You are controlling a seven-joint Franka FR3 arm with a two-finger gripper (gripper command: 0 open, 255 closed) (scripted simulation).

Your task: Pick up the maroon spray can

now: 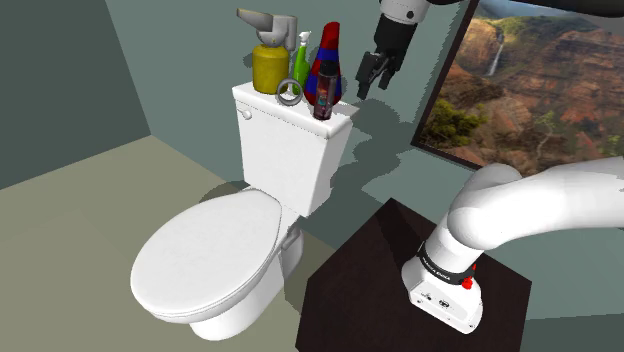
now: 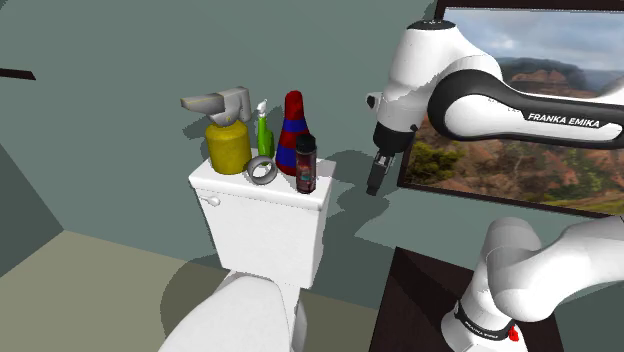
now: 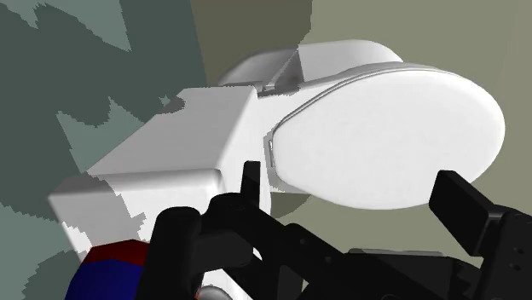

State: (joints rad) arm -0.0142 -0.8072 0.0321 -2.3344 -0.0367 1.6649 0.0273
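Overhead in the shoulder view, the gripper [image 1: 372, 73] hung in the air off the right end of the toilet tank [image 1: 290, 150], fingers pointing down, set apart and holding nothing. The maroon spray can [image 1: 322, 92], dark with a black cap, stood upright on the tank top at its front right corner, near the gripper but not touching it. Just behind the can rose a red-and-blue striped bottle [image 1: 327, 52]. To their left stood a green spray bottle [image 1: 302, 60] and a yellow bottle [image 1: 268, 66] with a grey trigger head, with a grey ring [image 1: 291, 92] lying in front of them. The white toilet lid [image 1: 205, 255] was down. A framed landscape picture [image 1: 540, 80] hung on the wall, and the arm rose from the dark stand [image 1: 365, 275].

In the second exterior view, the gripper [image 2: 375, 184] sat to the right of the tank [image 2: 265, 225], about level with the spray can [image 2: 306, 163] and apart from it. The can stood at the front of the tank top, the striped bottle [image 2: 291, 128] behind it and the ring [image 2: 261, 170] just beside it on the left.

In the wrist view, the black fingers [image 3: 250, 183] stood wide, nothing between them, with the tank [image 3: 179, 162] and lid [image 3: 392, 136] beyond. The striped bottle [image 3: 106, 268] showed beside the hand.
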